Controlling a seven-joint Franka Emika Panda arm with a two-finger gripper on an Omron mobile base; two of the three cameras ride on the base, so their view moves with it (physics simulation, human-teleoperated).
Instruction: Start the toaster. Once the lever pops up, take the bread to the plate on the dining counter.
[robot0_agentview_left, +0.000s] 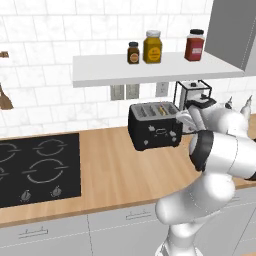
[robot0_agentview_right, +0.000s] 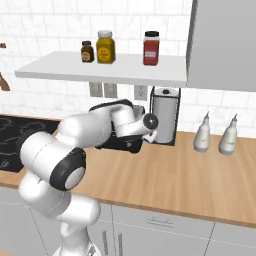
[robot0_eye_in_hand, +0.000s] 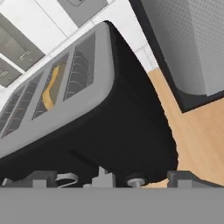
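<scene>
bench (robot0_agentview_left: 110, 170): wood top over grey cabinets, running along a white tiled wall; it carries everything below.
cooktop (robot0_agentview_left: 35, 167): black, set into the bench at the left end, well apart from the toaster.
shelf (robot0_agentview_left: 150, 70): white, fixed to the wall above the toaster, carrying three jars.
toaster (robot0_agentview_left: 154, 125): black, boxy, four slots in a grey top, knobs and a panel on the front face; it stands on the bench under the shelf. In the right base view the arm hides most of it.
paper towel roll (robot0_agentview_right: 164, 121): white, upright in a dark frame holder, just beside the toaster on its right; in the hand view the holder's dark base sits close to the toaster's end wall with a strip of bare wood between them.
two white bottles (robot0_agentview_right: 202, 133): near the wall, right of the towel roll, apart from the toaster.
jars on the shelf: a small brown jar (robot0_agentview_left: 133, 52), a yellow jar (robot0_agentview_left: 152, 47) and a red jar (robot0_agentview_left: 194, 45), standing in a row, not touching.
wall sockets (robot0_agentview_left: 125, 91): grey plates on the tiles behind the toaster.
bread (robot0_eye_in_hand: 51, 87): a tan slice sunk in one toaster slot, only its edge visible from above; the other slots look dark.
tool (robot0_eye_in_hand: 113, 179): fingers spread fully apart, holding nothing, in front of the toaster's front face, near its right-hand lever and knob.
</scene>
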